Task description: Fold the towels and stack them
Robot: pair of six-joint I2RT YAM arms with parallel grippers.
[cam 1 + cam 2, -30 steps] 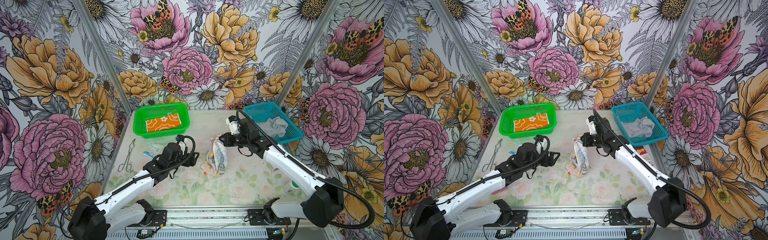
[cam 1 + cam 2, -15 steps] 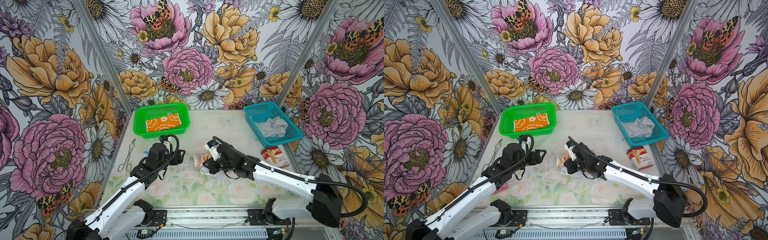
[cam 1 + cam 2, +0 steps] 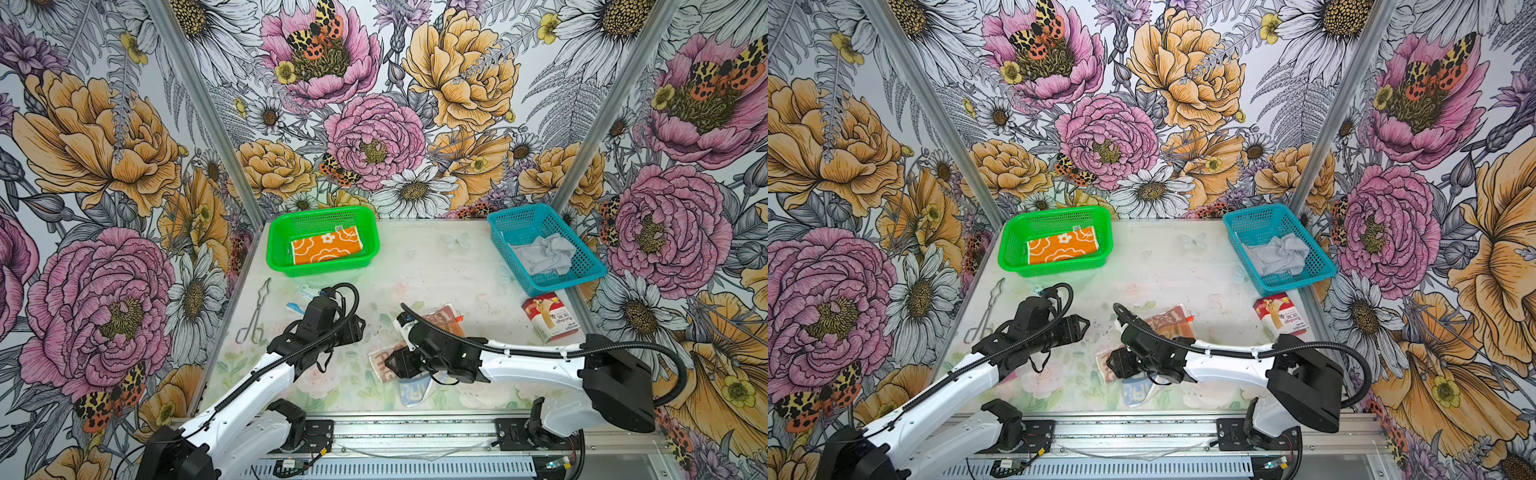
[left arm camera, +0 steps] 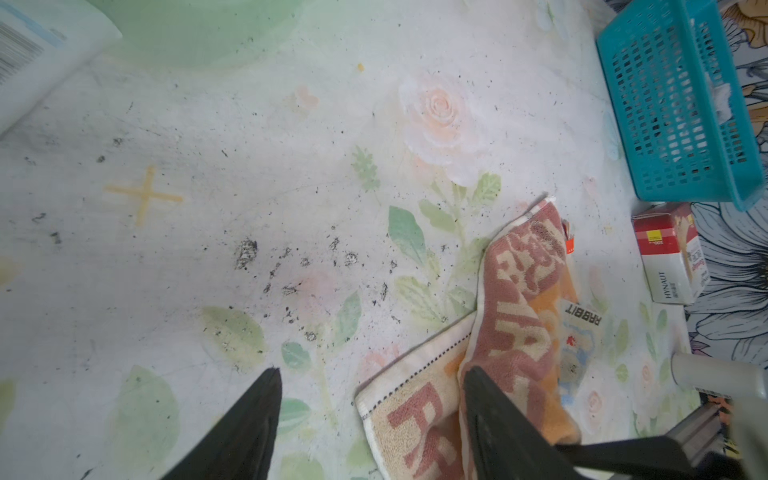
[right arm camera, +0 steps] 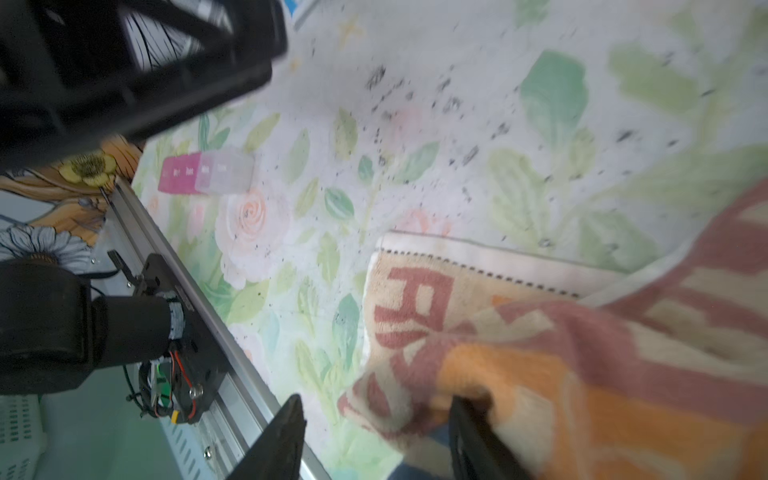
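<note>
The towel of red, orange and blue panels with big white letters (image 3: 445, 319) is seen rumpled, nearer than the green plastic mesh basket (image 3: 322, 272) and to its right, its long axis running near to far. The right gripper (image 3: 391, 362) is set over its left edge; the jaws are parted, cloth is draped against one of them, and nothing is pinched. The left gripper (image 3: 360, 326), agape and empty, is held between basket and towel, just beside the cloth. The right arm is judged the nearer for spreading it. A folded orange towel with white flower outlines (image 3: 326, 249) is laid in that basket; a crumpled light grey towel (image 3: 542, 257) is seen to the basket's right, equally far.
</note>
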